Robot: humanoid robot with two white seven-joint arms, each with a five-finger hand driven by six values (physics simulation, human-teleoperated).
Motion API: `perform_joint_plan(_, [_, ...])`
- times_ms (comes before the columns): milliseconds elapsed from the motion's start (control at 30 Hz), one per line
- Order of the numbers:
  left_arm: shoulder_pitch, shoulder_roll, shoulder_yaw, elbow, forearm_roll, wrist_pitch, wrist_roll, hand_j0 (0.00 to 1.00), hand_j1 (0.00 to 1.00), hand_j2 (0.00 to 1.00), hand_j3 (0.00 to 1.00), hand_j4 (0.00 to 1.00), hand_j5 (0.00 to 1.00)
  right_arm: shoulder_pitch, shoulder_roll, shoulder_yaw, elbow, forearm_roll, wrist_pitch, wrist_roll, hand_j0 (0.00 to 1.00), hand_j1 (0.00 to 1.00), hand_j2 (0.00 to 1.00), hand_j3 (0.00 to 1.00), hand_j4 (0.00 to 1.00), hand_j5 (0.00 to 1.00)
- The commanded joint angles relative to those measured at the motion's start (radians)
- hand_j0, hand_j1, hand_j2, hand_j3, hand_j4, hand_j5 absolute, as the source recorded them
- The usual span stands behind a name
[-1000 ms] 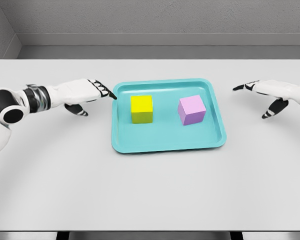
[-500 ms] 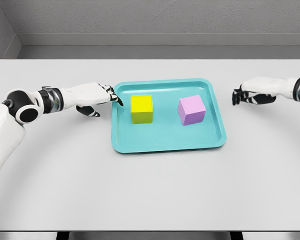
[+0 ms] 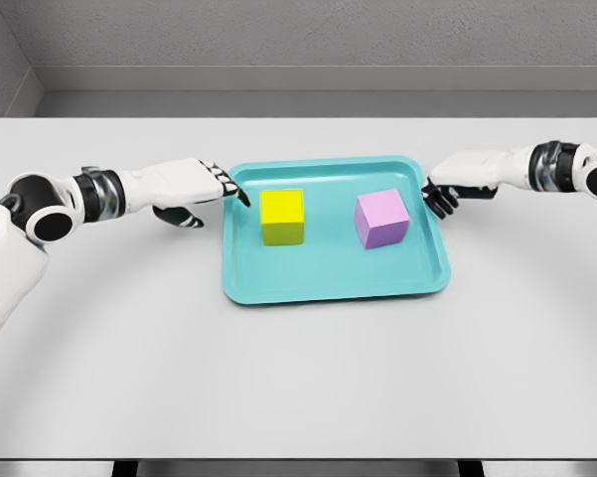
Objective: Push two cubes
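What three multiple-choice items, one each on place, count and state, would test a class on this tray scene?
1. Where is the yellow cube?
A. In the teal tray, left of the pink cube
B. On the bare table
C. On top of the pink cube

2. How many cubes are there?
A. One
B. Two
C. Three

3. What is the left hand holding?
A. The yellow cube
B. The tray
C. Nothing

Key: 1 A, both cubes sit apart inside the tray; 2 B, one yellow and one pink; 3 C, its fingers reach over the tray's left rim, short of the cube.
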Motion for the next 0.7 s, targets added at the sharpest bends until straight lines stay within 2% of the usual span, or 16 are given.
perform_joint_plan(0, [0.000, -0.001, 0.000, -0.017, 0.010, 0.003, 0.000, 0.79, 0.79, 0.79, 0.79, 0.79, 0.79, 0.000, 0.004, 0.021, -0.002, -0.004, 0.002, 0.000, 0.10, 0.10, 0.10, 0.10, 0.10, 0.10])
perform_joint_plan(267, [0.005, -0.009, -0.014, -0.012, -0.001, 0.003, 0.000, 0.79, 0.79, 0.79, 0.79, 0.79, 0.79, -0.058, 0.001, 0.130, -0.025, -0.003, 0.002, 0.000, 0.10, 0.10, 0.10, 0.10, 0.10, 0.10])
perform_joint_plan(500, [0.005, -0.012, -0.014, 0.011, -0.004, 0.003, 0.000, 0.79, 0.79, 0.79, 0.79, 0.79, 0.79, -0.074, -0.002, 0.168, -0.037, -0.003, 0.002, 0.000, 0.10, 0.10, 0.10, 0.10, 0.10, 0.10])
perform_joint_plan(667, [0.002, -0.019, -0.014, 0.062, -0.005, 0.003, 0.000, 0.79, 0.79, 0.79, 0.79, 0.79, 0.79, -0.078, -0.002, 0.181, -0.037, -0.003, 0.002, 0.000, 0.10, 0.10, 0.10, 0.10, 0.10, 0.10])
